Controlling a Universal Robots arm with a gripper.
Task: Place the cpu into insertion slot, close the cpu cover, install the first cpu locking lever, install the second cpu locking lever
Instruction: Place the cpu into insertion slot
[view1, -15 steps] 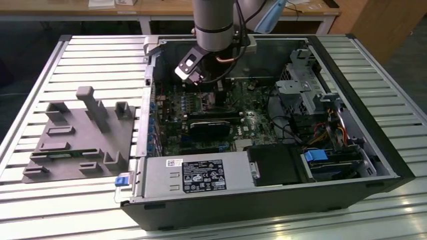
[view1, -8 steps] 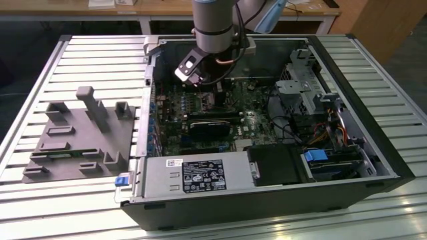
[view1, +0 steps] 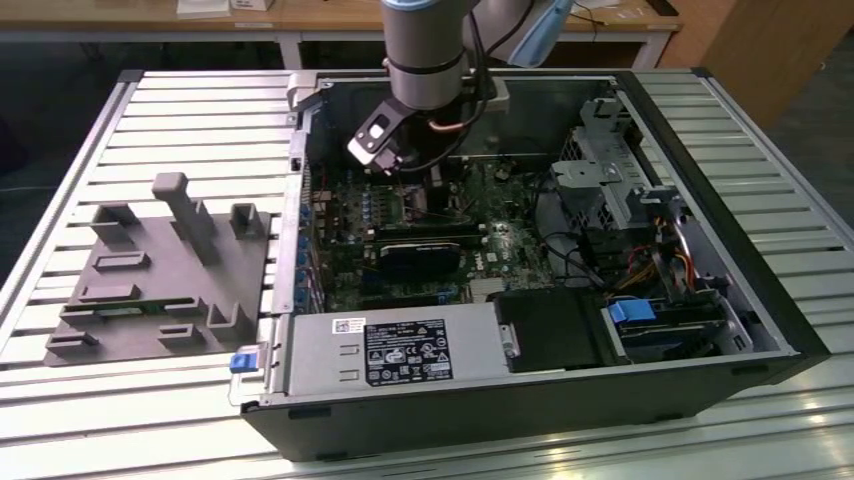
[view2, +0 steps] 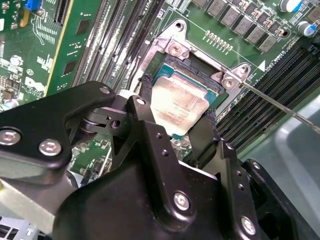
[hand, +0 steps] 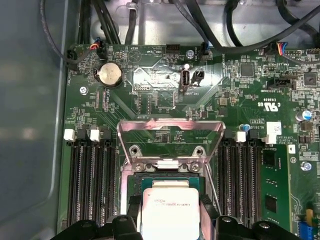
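Observation:
The cpu (hand: 170, 205), a flat square chip with a silvery top, sits between the black fingers (hand: 134, 210) of my gripper (hand: 170, 214), which is shut on its two side edges. It hangs just over the insertion slot (hand: 165, 176), a dark socket with a pale rim, and is offset toward me. In the second wrist view the cpu (view2: 177, 102) covers most of the slot (view2: 200, 75). The cpu cover (hand: 170, 125) is swung open, standing up behind the slot. A thin wire locking lever (view2: 280, 102) sticks out, released, beside the slot. In the exterior view my gripper (view1: 407, 185) reaches into the open computer case.
Black memory slots (hand: 92, 180) flank the socket on both sides. Cables (hand: 220, 30) run along the case wall behind the board. A power supply (view1: 400, 350), a drive cage (view1: 627, 190) and a black card (view1: 420, 250) crowd the case. A grey fixture (view1: 160, 270) lies outside on the slatted table.

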